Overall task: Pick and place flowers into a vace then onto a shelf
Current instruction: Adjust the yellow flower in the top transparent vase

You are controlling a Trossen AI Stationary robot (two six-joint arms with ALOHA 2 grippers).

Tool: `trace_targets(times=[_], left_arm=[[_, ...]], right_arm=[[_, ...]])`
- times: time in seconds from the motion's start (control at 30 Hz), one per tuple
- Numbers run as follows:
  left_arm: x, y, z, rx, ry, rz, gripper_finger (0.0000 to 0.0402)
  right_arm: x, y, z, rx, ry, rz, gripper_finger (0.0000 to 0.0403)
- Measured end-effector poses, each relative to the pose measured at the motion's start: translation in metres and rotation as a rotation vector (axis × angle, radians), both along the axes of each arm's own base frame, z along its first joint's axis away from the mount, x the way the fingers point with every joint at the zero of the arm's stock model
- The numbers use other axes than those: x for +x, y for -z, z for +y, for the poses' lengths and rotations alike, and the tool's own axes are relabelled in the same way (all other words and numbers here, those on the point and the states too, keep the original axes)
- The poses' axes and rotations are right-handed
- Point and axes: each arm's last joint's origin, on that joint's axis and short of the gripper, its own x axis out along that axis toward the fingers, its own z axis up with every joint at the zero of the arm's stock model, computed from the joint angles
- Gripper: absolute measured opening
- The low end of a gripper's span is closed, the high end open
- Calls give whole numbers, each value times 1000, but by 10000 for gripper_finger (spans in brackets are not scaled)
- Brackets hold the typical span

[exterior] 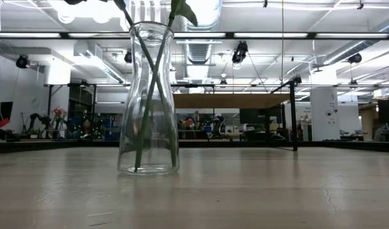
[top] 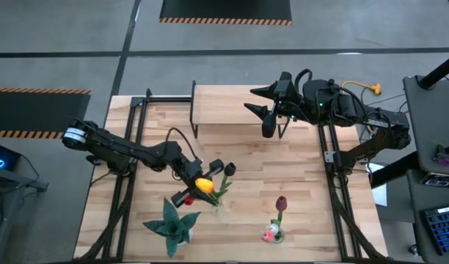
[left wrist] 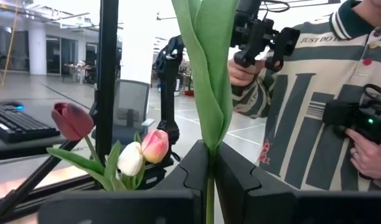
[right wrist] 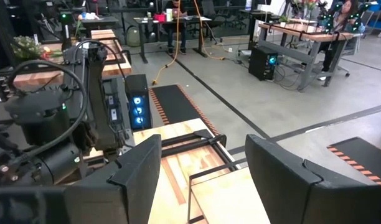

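- My left end effector [top: 201, 183] sits over the near-middle of the desk [top: 312, 220], fingers pinched tight on a green stem [left wrist: 209, 93] — the yellow-orange tulip [top: 203, 185] shows right at it in the high view.
- Vase [exterior: 147, 102] is clear glass, upright on the desk; the low view shows two or three stems already inside. From above I can't pick out the glass clearly; I judge it stands just under the held flower.
- Maroon tulip [top: 281, 203] and white-pink heads [top: 271, 234] are off to the right near the front edge — whether they stand in a holder or lie loose, I can't tell.
- Right end effector [top: 271, 121] hovers over the shelf [top: 224, 106] at the far side, fingers about half open, holding nothing.
- Teal star plant [top: 171, 224] is near the front left, not part of this.
- Progress as I judge it: mid-way through loading flowers; the remaining tulips, then the vase onto the shelf, not yet done.
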Motion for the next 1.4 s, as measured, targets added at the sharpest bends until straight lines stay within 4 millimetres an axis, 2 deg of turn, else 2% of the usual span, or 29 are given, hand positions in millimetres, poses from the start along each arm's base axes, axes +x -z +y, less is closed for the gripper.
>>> trace_targets(times=[0.2,0.63,1.1,1.4], left_arm=[[-1,-3,-7,16,16,-28,3],[1,13,-4,135,-33,21,2],[6,31,-5,150,-30,85,3],[6,31,-5,149,-33,80,3]], right_arm=[[0,0,0,0,0,0,224],[0,0,0,0,-3,0,224],[0,0,0,2,-2,0,224],[0,0,0,4,-1,-2,224]])
